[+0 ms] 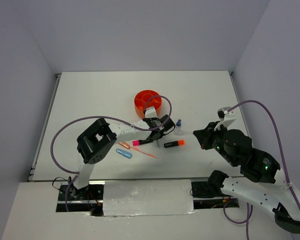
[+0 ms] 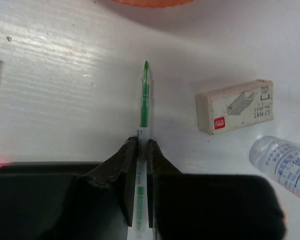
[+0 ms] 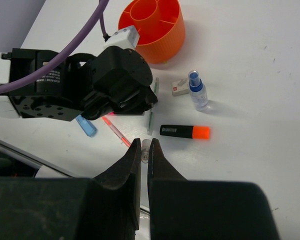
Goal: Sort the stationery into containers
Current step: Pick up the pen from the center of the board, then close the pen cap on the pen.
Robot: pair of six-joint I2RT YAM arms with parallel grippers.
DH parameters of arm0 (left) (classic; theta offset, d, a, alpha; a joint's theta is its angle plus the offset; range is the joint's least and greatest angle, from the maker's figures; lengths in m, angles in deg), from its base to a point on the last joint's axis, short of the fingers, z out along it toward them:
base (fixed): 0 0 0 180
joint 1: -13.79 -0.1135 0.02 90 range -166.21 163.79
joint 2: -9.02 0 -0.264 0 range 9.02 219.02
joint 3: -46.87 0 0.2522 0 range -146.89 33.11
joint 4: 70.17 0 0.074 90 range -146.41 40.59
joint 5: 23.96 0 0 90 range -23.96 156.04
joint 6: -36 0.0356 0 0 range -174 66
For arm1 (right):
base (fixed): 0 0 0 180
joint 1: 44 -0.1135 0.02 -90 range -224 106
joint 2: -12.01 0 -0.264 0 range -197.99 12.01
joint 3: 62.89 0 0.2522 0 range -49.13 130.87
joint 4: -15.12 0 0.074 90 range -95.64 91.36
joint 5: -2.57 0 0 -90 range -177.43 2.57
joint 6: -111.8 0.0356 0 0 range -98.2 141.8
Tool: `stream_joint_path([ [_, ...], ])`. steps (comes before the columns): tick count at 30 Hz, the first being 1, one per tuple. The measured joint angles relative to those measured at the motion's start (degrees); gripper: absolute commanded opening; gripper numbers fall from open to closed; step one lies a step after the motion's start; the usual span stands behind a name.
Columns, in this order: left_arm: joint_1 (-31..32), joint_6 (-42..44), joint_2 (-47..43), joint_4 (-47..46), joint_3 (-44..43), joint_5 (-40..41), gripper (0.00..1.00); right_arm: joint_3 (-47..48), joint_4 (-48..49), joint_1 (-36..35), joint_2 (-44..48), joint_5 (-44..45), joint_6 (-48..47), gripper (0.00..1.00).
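The left gripper [image 2: 142,146] pinches the green pen [image 2: 144,95] on the table [image 2: 65,75], staple box [image 2: 236,106] just beside, tub [image 3: 162,42] near; the right gripper [image 3: 144,148] is pressed together, well apart.

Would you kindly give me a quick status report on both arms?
Left end effector closed on green pen. Right end effector shut, empty. White box beside pen, apart.

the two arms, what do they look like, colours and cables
The left arm and right arm share white links and boxy black joint housings. A purple cable runs along each. Small green lights glow on the right arm's joints.
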Motion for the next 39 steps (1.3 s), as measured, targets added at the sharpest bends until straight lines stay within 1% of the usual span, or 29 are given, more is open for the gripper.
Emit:
stream_joint_path([
  [7,0.07,0.74,-7.28,-5.77,8.55,-5.03,0.0,0.0,0.24,0.0,1.03,1.92,0.22,0.0],
  [12,0.35,3.52,-15.06,-10.21,11.39,-6.45,0.0,0.09,2.12,0.0,2.67,2.29,0.2,0.0],
  [17,0.85,9.86,-26.53,-17.31,17.03,-9.81,0.0,-0.52,7.17,0.0,4.42,0.87,-0.44,0.0],
  [19,1.01,14.23,-32.76,-21.05,21.68,-12.46,0.0,-1.92,10.54,0.0,5.99,-0.59,-0.87,0.0],
  [22,1.2,20.83,-43.8,-28.22,31.45,-17.53,0.0,-5.35,16.13,0.0,8.52,-3.34,-1.46,0.0],
  [24,1.27,26.21,-53.62,-32.61,39.69,-22.82,0.0,-7.76,20.63,0.0,9.25,-5.53,-1.81,0.0],
  [26,1.31,31.1,-62.55,-36.46,46.03,-28.81,0.0,-9.33,24.52,0.02,8.41,-9.27,-2.64,0.0],
  [29,1.44,36.57,-71.36,-37.86,50.03,-35.82,0.0,-8.98,29.31,0.17,3.72,-16.31,-3.89,0.0],
  [33,1.46,42.32,-77.96,-37.11,50.45,-42.84,0.0,-5.46,32.22,1.25,-6.16,-24.94,-4.7,0.0],
  [36,1.46,45.11,-81.13,-35.74,50.45,-45.86,0.0,-4.31,34.36,2.99,-10.95,-31.78,-4.31,0.0],
  [39,1.49,46.69,-82.05,-35.06,50.45,-47.95,0.0,-4.28,34.93,3.87,-13.29,-37.9,-3.41,0.0],
])
